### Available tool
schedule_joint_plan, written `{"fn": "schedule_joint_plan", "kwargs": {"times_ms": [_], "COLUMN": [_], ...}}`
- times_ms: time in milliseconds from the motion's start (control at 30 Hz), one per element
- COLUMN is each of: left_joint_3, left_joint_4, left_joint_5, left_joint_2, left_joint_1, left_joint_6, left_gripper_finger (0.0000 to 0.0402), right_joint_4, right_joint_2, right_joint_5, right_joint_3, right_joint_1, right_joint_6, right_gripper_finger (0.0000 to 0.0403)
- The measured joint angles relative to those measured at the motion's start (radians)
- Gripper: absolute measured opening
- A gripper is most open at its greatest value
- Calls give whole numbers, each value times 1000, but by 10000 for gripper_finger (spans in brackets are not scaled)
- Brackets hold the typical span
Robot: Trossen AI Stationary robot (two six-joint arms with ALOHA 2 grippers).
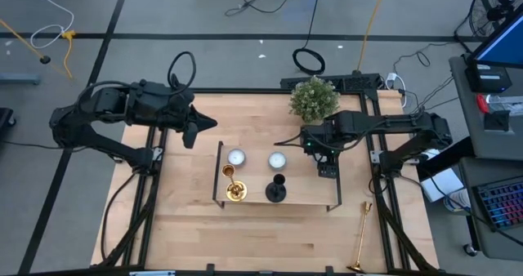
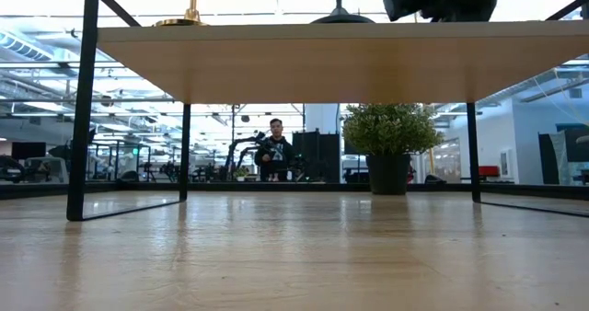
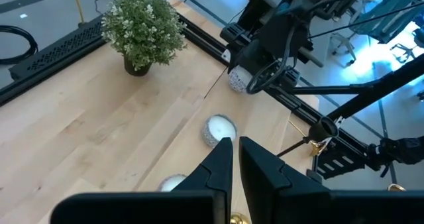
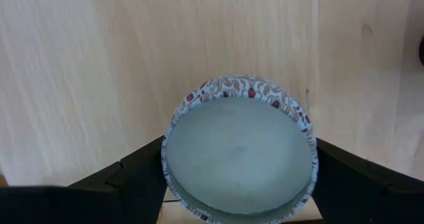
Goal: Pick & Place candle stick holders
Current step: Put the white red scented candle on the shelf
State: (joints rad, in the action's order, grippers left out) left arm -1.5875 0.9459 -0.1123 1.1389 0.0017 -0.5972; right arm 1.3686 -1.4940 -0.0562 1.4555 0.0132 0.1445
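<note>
The right claw [image 1: 308, 142] hangs over the far side of the wooden stand [image 1: 327, 196], and its own camera shows a round candle [image 4: 240, 156] sitting between its two fingers [image 4: 126, 177], which stand wide on either flank of it. Whether the pads press the rim or just bracket it, I can't say; the contact is hidden under the candle's edge.

Now the candlesticks. The black candlestick [image 1: 276, 189] stands upright on the stand just beside this claw, towards the near edge. The gold candlestick [image 1: 234, 186] is upright too, farther along the stand beyond the black one. A second gold candlestick [image 1: 360, 242] lies flat on the table [image 1: 180, 227] well apart, off the end of the stand, its long axis running towards the near edge, base nearest that edge. The right arm is clearly the nearer one for that one.

The left claw [image 1: 204, 126] hovers beyond the other end of the stand, fingers together and empty.

From table height, the top of the picture cuts off all of the two upright candlesticks but their bases and lower stems.
</note>
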Motion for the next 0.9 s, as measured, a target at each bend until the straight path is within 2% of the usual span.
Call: {"fn": "schedule_joint_plan", "kwargs": {"times_ms": [267,667,900], "left_joint_3": [0,0,0], "left_joint_4": [0,0,0], "left_joint_5": [0,0,0], "left_joint_2": [0,0,0], "left_joint_1": [0,0,0], "left_joint_6": [-1,5,8], "left_gripper_finger": [30,30,30], "right_joint_4": [2,1,1], "right_joint_2": [0,0,0], "right_joint_5": [4,7,-15], "right_joint_3": [0,0,0], "right_joint_1": [0,-2,-2], "right_joint_6": [9,53,76], "right_gripper_finger": [307,347,354]}}
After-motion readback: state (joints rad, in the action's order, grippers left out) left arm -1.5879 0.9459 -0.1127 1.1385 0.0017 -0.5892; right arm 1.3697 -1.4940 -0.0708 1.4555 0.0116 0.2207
